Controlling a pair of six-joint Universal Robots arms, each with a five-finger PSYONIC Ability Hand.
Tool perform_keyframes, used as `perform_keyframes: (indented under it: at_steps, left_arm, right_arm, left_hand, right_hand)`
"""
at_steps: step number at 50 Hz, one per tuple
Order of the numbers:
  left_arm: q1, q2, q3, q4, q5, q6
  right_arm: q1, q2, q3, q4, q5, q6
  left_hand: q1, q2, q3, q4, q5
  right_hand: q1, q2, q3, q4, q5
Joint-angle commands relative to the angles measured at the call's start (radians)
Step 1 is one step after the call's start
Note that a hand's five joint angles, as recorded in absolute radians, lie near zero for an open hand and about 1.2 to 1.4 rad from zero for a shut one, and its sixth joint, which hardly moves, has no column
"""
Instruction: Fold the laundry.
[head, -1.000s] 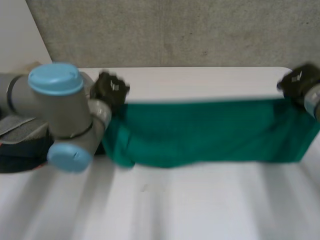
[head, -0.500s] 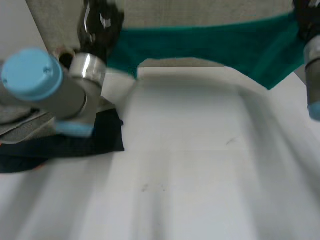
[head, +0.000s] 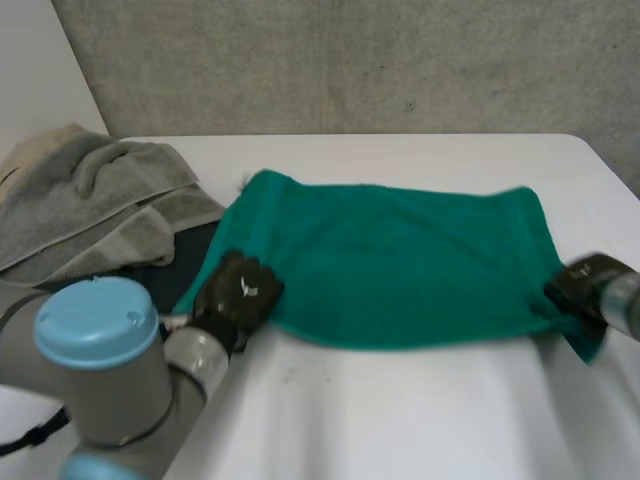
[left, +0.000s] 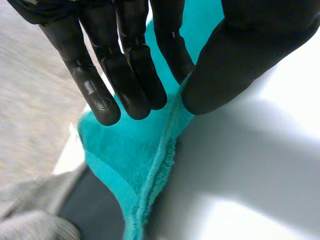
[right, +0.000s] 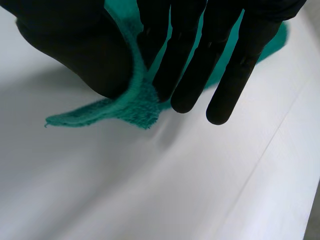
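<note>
- A green towel (head: 390, 260) lies spread nearly flat across the middle of the white counter (head: 400, 430), its long side running from one arm to the other.
- The left robot hand (head: 237, 295) is at the towel's near left corner. In the left wrist view its thumb (left: 235, 65) presses the hemmed edge against straight fingers (left: 132, 80), so it pinches the towel.
- The right robot hand (head: 585, 285) is at the near right corner. In the right wrist view the frayed corner sits pinched between its thumb (right: 75, 50) and fingers (right: 192, 75), with a short tip sticking out onto the counter.
- A heap of grey towels (head: 100, 200) lies at the counter's left, over a dark cloth (head: 195, 250) that touches the green towel's left end.
</note>
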Motion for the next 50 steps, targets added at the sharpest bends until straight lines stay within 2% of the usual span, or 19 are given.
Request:
perform_keyframes:
  at_steps: [1,5,12,16,22,24,29,33,39,40,41,42,44,50]
  left_arm:
    - [-0.066,0.114,-0.033,-0.42,-0.129,-0.004]
    - [-0.094,0.106,0.01,-0.527,-0.131,-0.001]
    - [-0.091,-0.049,0.23,-0.476,-0.135,0.0]
    - [-0.086,-0.156,0.381,-0.364,-0.137,0.006]
    - [-0.054,-0.317,0.55,-0.095,-0.137,0.037]
    - [-0.051,-0.359,0.585,-0.028,-0.135,0.071]
    - [-0.04,-0.497,0.701,0.181,-0.129,0.239]
    - [-0.023,-0.593,0.793,0.254,-0.135,0.292]
    - [-0.014,-0.675,0.875,0.279,-0.125,0.29]
    - [-0.014,-0.684,0.876,0.287,-0.117,0.289]
    - [-0.014,-0.686,0.873,0.293,-0.111,0.284]
    - [-0.016,-0.686,0.867,0.296,-0.105,0.28]
    - [-0.017,-0.681,0.84,0.308,-0.074,0.263]
    - [-0.028,-0.6,0.763,0.374,-0.049,0.224]
  right_arm:
    - [-0.15,-0.133,0.152,0.177,0.018,-0.299]
    - [-0.155,-0.135,0.149,0.164,0.024,-0.31]
    - [-0.126,-0.092,0.068,0.027,0.027,-0.246]
    - [-0.064,-0.018,-0.004,-0.117,0.024,-0.164]
    - [-0.012,0.1,-0.07,-0.397,0.027,-0.112]
    - [-0.001,0.127,-0.087,-0.462,0.028,-0.114]
    - [0.039,0.257,-0.185,-0.65,0.033,-0.114]
    - [0.042,0.347,-0.263,-0.721,0.041,-0.121]
    - [0.049,0.437,-0.352,-0.793,0.062,-0.146]
    - [0.055,0.45,-0.362,-0.813,0.082,-0.146]
    - [0.062,0.453,-0.363,-0.821,0.093,-0.147]
    - [0.066,0.453,-0.363,-0.827,0.103,-0.147]
    - [0.078,0.442,-0.363,-0.835,0.14,-0.137]
    - [0.08,0.321,-0.304,-0.827,0.16,-0.065]
  left_hand:
    - [0.269,0.197,0.2,0.196,0.216]
    - [0.269,0.197,0.2,0.196,0.216]
    - [0.269,0.197,0.2,0.196,0.216]
    - [0.269,0.197,0.2,0.196,0.216]
    - [0.269,0.197,0.2,0.196,0.216]
    - [0.269,0.197,0.2,0.196,0.216]
    - [0.269,0.197,0.2,0.196,0.216]
    - [0.269,0.197,0.2,0.196,0.216]
    - [0.269,0.197,0.2,0.196,0.216]
    - [0.269,0.197,0.2,0.196,0.216]
    - [-0.129,-0.201,-0.198,-0.202,-0.182]
    - [-0.441,-0.513,-0.51,-0.514,-0.494]
    - [-0.953,-1.025,-1.022,-1.026,-1.006]
    - [-0.953,-1.025,-1.022,-1.026,-1.006]
  right_hand:
    - [0.276,0.22,0.201,0.195,0.202]
    - [0.276,0.22,0.201,0.195,0.202]
    - [0.276,0.22,0.201,0.195,0.202]
    - [0.276,0.22,0.201,0.195,0.202]
    - [0.276,0.22,0.201,0.195,0.202]
    - [0.276,0.22,0.201,0.195,0.202]
    - [0.276,0.22,0.201,0.195,0.202]
    - [0.276,0.22,0.201,0.195,0.202]
    - [0.276,0.22,0.201,0.195,0.202]
    - [-0.369,-0.424,-0.443,-0.45,-0.443]
    - [-0.738,-0.794,-0.813,-0.819,-0.812]
    - [-0.946,-1.002,-1.021,-1.027,-1.02]
    - [-0.946,-1.002,-1.021,-1.027,-1.02]
    - [-0.946,-1.002,-1.021,-1.027,-1.02]
